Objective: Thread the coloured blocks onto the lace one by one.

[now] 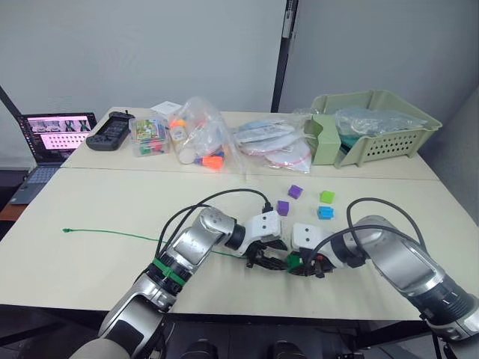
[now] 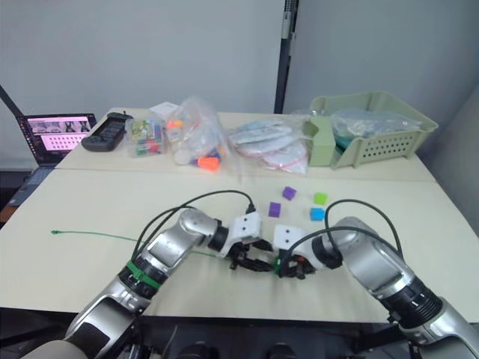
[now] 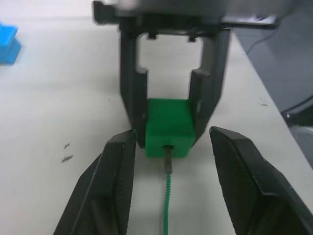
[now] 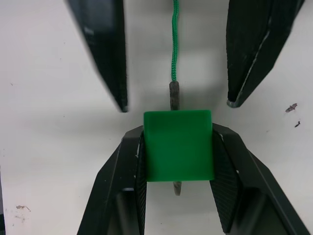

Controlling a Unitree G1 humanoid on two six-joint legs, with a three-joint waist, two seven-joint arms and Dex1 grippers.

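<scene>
My right gripper is shut on a dark green block, low over the table near its front edge. The lace, a thin green cord, runs into the block, and its stiff tip pokes out the far side. My left gripper stands open right in front of the block, one finger on each side of the lace, not gripping it. The rest of the lace trails left across the table. Two purple blocks, a lime green block and a blue block lie loose just beyond the grippers.
A laptop stands off the left edge of the table, and along the back of the table stand a black device, a clear box of toy pieces, clear plastic bags and a pale green basket. Black cables loop over both wrists.
</scene>
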